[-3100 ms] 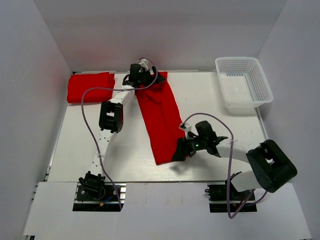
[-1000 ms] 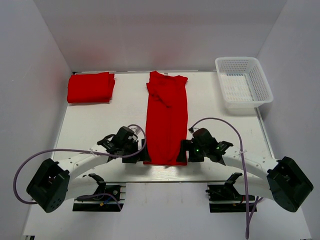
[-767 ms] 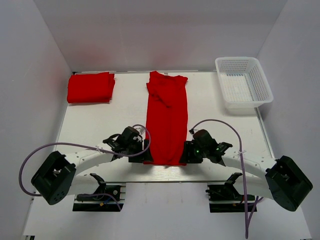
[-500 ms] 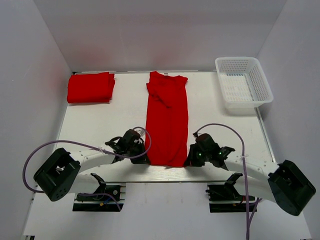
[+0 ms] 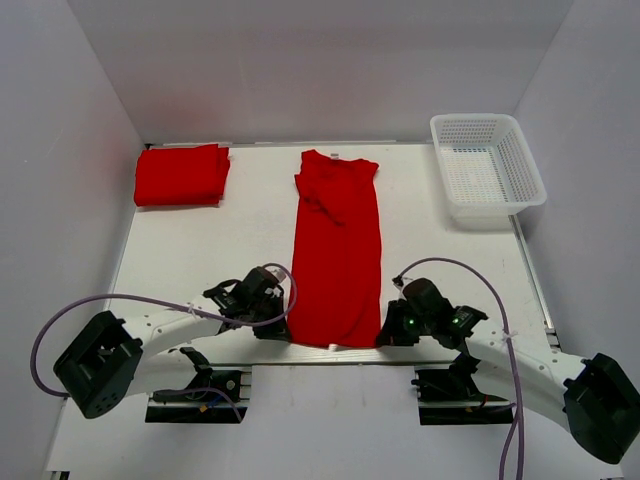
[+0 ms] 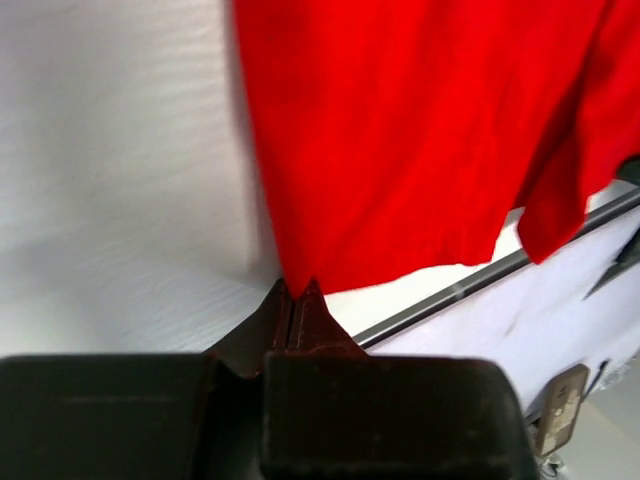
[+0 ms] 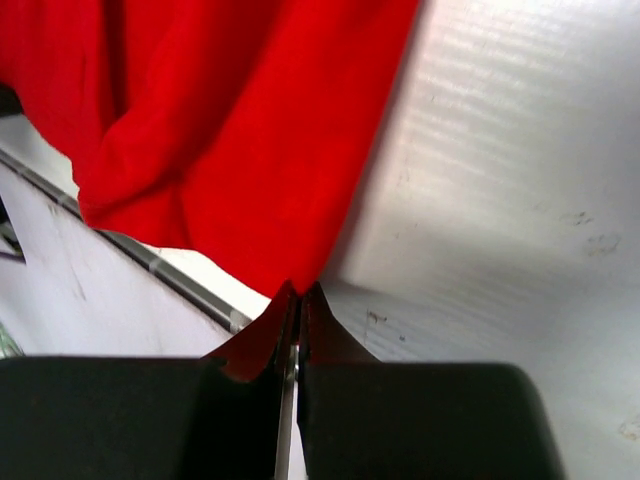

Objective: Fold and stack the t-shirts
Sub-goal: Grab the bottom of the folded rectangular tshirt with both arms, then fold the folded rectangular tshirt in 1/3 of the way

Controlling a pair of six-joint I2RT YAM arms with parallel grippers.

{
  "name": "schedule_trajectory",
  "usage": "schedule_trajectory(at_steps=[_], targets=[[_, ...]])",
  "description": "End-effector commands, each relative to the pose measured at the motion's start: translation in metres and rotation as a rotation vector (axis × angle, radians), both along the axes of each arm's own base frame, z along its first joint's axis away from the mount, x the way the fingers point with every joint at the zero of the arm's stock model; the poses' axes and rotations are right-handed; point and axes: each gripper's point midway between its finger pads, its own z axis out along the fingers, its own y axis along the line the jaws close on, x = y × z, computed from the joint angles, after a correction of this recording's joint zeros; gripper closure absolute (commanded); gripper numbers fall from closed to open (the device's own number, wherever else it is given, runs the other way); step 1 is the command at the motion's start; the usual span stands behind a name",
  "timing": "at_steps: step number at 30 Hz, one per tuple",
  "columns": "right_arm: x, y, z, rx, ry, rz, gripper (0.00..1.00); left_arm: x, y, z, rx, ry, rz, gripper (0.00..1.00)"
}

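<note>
A long red t-shirt (image 5: pixel 337 250), folded into a narrow strip, runs from the table's back to its front edge. My left gripper (image 5: pixel 283 322) is shut on its near left corner (image 6: pixel 297 280). At the near right corner (image 7: pixel 300 283) my right gripper (image 5: pixel 385 335) is shut on the cloth too. In both wrist views the hem lifts off the table and sags between the two grips. A second red t-shirt (image 5: pixel 182 174) lies folded at the back left.
A white mesh basket (image 5: pixel 488 170) stands at the back right. The table's metal front rail (image 5: pixel 330 350) runs just under the held hem. White walls close in the left, back and right sides.
Both grippers closed on the near corners of the long t-shirt and pulled it toward the front edge. The far end has slid a little nearer.
</note>
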Motion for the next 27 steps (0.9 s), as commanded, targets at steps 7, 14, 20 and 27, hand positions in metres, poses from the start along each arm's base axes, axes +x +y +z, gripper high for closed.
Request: schedule_trajectory(at_steps=[7, 14, 20, 27], targets=[[0.008, 0.014, 0.037, 0.055, -0.071, 0.069, 1.00, 0.003, -0.008, 0.025, -0.016, -0.032, -0.055, 1.00], [0.019, 0.027, 0.051, 0.059, -0.106, 0.132, 1.00, 0.023, -0.035, 0.046, -0.079, -0.096, -0.123, 1.00], [0.049, 0.023, 0.072, -0.013, -0.225, 0.091, 1.00, 0.053, -0.040, 0.074, -0.043, -0.187, -0.099, 1.00], [0.111, 0.007, 0.090, -0.229, -0.362, -0.065, 1.00, 0.123, -0.031, 0.092, 0.133, -0.317, 0.109, 1.00]])
